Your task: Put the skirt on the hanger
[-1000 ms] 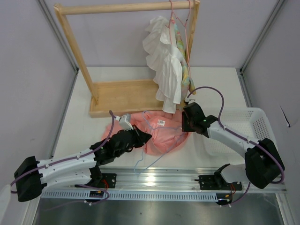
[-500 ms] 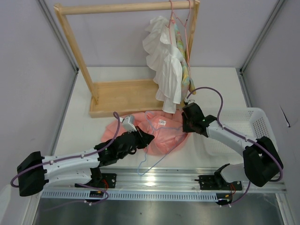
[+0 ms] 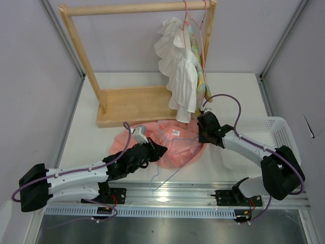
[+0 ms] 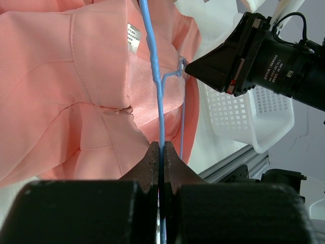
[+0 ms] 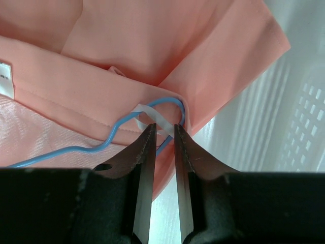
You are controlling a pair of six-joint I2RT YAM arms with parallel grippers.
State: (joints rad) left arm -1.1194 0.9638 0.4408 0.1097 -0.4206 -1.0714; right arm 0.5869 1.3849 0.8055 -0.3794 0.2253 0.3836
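The salmon-pink skirt (image 3: 175, 147) lies crumpled on the table between the arms, its white label (image 3: 174, 132) showing. The light-blue wire hanger (image 3: 163, 174) lies across it, its lower part sticking out towards the near edge. My left gripper (image 3: 160, 148) is shut on the hanger wire (image 4: 155, 66) over the skirt (image 4: 96, 76). My right gripper (image 3: 200, 138) is at the skirt's right edge. In the right wrist view its jaws (image 5: 165, 127) stand slightly apart at the hanger's curved end (image 5: 172, 101) and a white ribbon loop (image 5: 151, 114) on the skirt (image 5: 152, 46).
A wooden clothes rack (image 3: 132, 104) stands at the back. A white ruffled garment (image 3: 180, 71), a pastel garment (image 3: 202, 79) and pink-red hangers (image 3: 195, 20) hang at its right end. A white basket (image 3: 277, 134) sits at the right.
My left gripper moved slightly right and forward with the hanger, then stayed put. The right gripper has barely moved.
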